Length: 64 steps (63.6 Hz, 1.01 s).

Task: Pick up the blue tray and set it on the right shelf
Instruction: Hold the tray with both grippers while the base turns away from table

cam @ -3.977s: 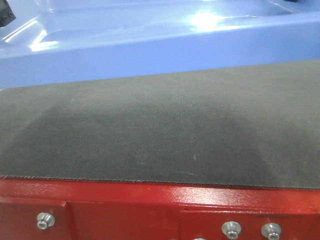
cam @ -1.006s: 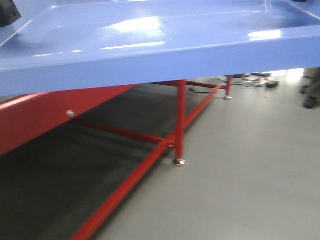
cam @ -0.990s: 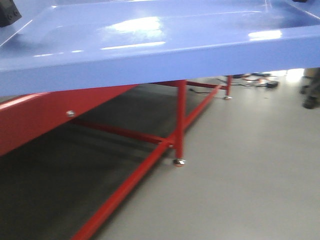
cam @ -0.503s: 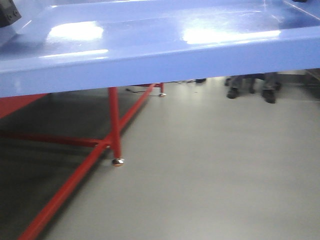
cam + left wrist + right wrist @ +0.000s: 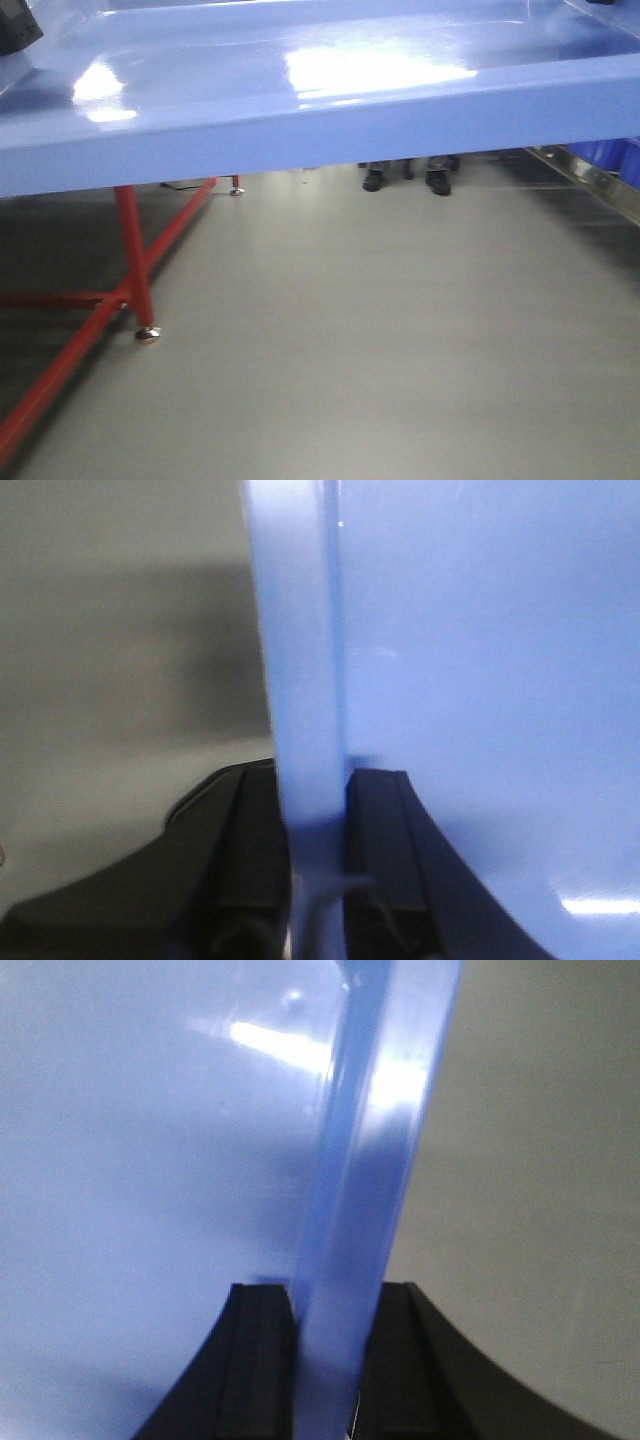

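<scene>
The left gripper (image 5: 315,865) pinched the blue tray (image 5: 480,680) by its flared rim. One black finger (image 5: 250,860) sat outside the rim and the other inside, against the tray's wall, with the rim running away beyond the fingertips. The right gripper (image 5: 330,1360) clamped the opposite rim likewise, with the tray's basin inward of its fingers (image 5: 260,1360) and the grey floor (image 5: 540,1210) outward. The tray hung in the air between both grippers. A red table leg (image 5: 130,250) stood below its left-finger side. On the right-finger side, only a strip of the right shelf (image 5: 590,178) showed, cut off by the frame edge. Both wrist views were blurred. A pair of shoes (image 5: 405,180) beyond showed in full below the tray's edge.
</scene>
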{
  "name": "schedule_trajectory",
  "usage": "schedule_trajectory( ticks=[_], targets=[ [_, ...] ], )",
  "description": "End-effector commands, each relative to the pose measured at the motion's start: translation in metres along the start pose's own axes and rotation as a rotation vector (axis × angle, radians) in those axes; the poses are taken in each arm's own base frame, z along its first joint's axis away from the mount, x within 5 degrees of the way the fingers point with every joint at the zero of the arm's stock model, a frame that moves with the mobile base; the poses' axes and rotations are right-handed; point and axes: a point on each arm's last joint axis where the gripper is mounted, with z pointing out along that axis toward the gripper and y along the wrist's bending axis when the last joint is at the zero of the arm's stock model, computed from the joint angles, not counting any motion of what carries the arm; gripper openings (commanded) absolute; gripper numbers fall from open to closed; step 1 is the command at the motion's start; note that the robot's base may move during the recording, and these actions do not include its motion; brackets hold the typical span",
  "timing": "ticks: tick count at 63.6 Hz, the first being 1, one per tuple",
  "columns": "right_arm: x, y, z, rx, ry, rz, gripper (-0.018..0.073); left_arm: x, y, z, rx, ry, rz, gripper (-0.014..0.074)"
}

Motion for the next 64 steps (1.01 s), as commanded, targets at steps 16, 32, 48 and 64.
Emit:
schedule_trajectory(
  ticks=[16, 32, 48, 64],
  targets=[
    [-0.0071, -0.0036, -0.0189, 0.005, -0.119, -0.038, 0.0065, 0.0024, -0.002, -0.0135, -0.007, -0.031, 0.063, -0.0048],
    [-0.0071, -0.0036, -0.0189, 0.005, -0.119, -0.038, 0.0065, 0.0026, -0.002, -0.0135, -0.007, -0.029, 0.063, -0.0048],
    [-0.0071, -0.0036, -0.0189, 0.004, -0.119, -0.038, 0.0065, 0.0026, -0.002, -0.0135, -0.007, -0.029, 0.063, -0.0048],
    [-0.0071, -0.0036, -0.0189, 0.004, -0.119, -0.038, 0.0065, 0.0026, -0.002, -0.0135, -0.007, -0.029, 0.063, -0.0048]
  ],
)
